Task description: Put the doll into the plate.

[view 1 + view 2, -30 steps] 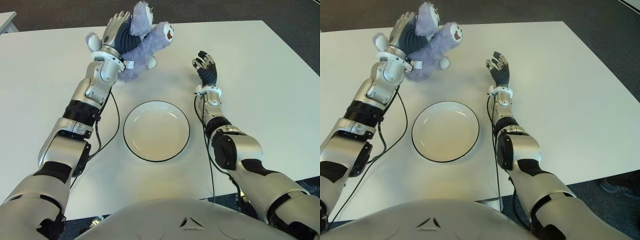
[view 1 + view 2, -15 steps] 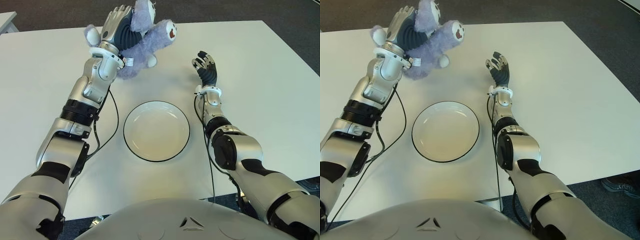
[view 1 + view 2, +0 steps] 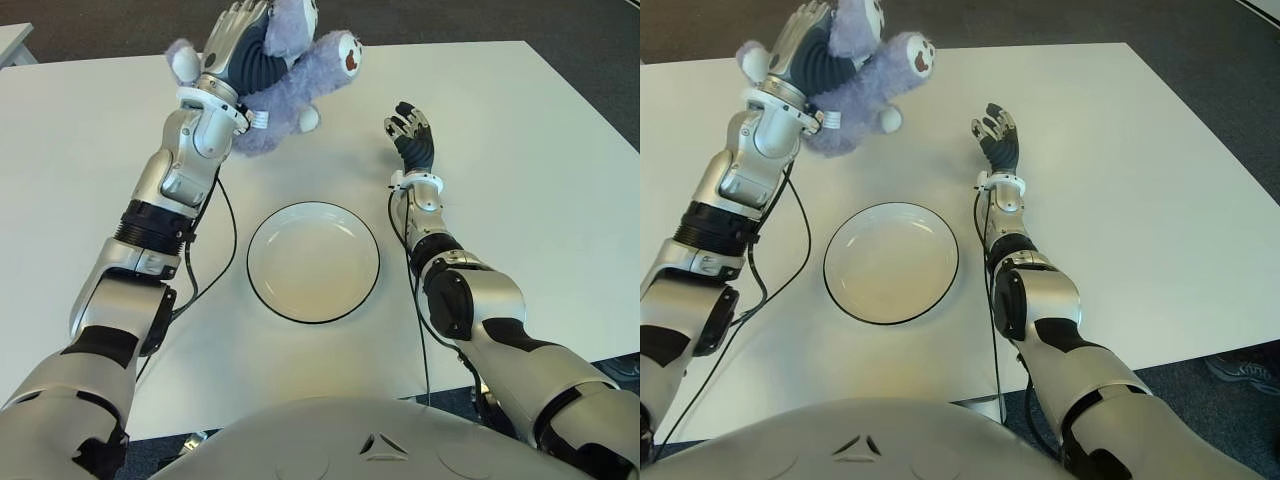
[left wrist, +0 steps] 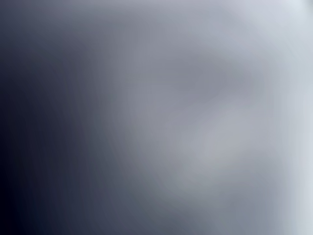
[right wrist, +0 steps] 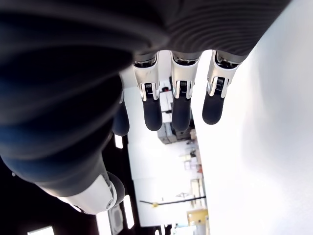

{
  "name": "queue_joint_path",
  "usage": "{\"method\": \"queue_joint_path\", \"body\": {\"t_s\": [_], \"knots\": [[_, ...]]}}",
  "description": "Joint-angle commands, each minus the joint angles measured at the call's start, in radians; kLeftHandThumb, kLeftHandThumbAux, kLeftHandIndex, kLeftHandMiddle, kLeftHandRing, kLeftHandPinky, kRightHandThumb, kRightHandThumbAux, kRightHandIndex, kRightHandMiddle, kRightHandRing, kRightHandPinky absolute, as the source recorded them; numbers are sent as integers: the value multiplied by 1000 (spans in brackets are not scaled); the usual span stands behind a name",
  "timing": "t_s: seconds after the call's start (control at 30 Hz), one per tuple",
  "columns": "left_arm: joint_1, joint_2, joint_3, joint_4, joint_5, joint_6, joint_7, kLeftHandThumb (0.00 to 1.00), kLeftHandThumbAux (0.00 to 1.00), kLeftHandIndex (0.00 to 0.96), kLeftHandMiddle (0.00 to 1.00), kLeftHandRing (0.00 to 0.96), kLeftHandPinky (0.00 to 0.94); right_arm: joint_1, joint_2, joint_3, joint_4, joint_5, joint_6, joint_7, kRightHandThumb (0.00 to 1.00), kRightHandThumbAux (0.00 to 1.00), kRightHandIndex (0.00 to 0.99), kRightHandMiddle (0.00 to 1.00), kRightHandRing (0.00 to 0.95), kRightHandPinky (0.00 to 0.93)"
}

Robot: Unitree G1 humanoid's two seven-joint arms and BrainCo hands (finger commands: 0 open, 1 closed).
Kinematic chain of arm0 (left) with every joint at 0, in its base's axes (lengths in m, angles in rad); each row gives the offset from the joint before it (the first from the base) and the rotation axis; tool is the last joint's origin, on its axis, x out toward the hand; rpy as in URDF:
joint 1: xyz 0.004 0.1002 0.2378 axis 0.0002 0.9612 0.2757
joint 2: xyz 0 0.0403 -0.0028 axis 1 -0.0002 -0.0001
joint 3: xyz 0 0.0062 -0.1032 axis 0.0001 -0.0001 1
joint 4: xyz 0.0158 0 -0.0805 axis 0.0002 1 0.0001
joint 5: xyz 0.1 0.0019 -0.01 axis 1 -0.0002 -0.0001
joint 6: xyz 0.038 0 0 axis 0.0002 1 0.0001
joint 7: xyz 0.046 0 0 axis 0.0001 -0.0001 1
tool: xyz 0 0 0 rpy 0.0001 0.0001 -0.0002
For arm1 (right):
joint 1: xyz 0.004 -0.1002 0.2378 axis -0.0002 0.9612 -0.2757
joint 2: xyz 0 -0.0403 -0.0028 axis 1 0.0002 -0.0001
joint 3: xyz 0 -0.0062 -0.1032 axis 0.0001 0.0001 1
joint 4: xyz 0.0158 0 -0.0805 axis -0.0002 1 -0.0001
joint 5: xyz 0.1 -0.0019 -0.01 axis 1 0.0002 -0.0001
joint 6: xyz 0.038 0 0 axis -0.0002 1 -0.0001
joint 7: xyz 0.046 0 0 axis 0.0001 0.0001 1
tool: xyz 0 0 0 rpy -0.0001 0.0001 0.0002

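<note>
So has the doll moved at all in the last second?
Yes. The doll, held in the left hand, has risen farther from the plate, toward the table's far edge.

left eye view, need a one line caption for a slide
Left hand holds the purple doll raised at the table's far side, beyond the empty plate; right hand idle, open.

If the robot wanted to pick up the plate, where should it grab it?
Probably at the rim. The plate lies flat on the table, shallow and round, so only its raised edge gives fingers a hold. The right hand holds nothing and shows right of the plate, so it could come in from that side. The left hand is busy gripping the doll.
</note>
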Motion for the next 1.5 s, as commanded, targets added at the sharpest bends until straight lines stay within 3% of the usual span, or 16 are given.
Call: {"method": "queue_joint_path", "body": {"t_s": [0.03,0.3,0.53,0.77,1.5], "knots": [[36,6,14,-59,-11,20,-43,932,598,825,888,876,862,20,8,0,17,-1,15,0,482,787,186,165,144,163],[61,5,25,-134,-22,24,-85,951,602,795,853,857,840,20,9,-1,17,-1,15,-1,486,785,188,161,142,167],[59,31,13,-128,34,-61,-38,939,592,814,881,872,851,21,9,1,17,-2,13,-1,463,782,188,155,137,161],[76,35,18,-154,46,-87,-53,930,587,819,889,874,851,20,8,0,18,-1,14,0,460,784,189,160,139,161],[174,17,32,-354,9,-27,-155,937,620,775,837,841,813,18,6,3,18,-5,15,-2,466,790,182,161,142,164]]}}
